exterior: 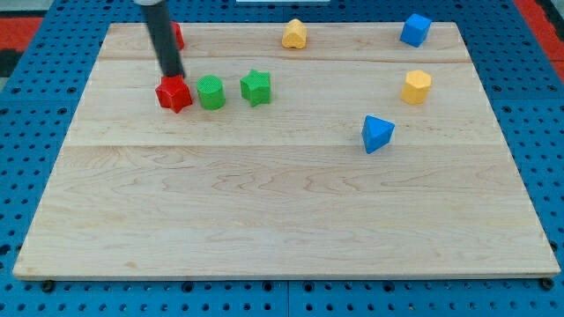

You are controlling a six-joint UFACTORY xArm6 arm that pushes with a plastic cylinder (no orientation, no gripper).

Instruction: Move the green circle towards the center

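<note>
At the view's left end of the wooden board (282,211), my tip (174,77) rests at the upper edge of the red star block (174,94), touching it or nearly so. Just right of that star, touching or almost touching it, sits the green circle (211,92), and just right of the circle stands the green star (256,87). Another red block (177,35) peeks out behind the rod, above the red star.

As I judge it, the circle needs to travel down and to the view's right of the red star to reach the board's middle. To do that well, I would bring the tip round to the circle's upper-left side, into the narrow space by the red star, then push steadily through the circle's middle so it does not roll off toward the green star.

The rod (162,40) leans slightly, its top toward the view's left. There is no pincer here, only the bare rod, so nothing opens or closes.

Far right of the red star lie a yellow block (294,34), a blue triangle-like block (377,133), a yellow hexagon-like block (417,86) and a blue cube (415,29).
</note>
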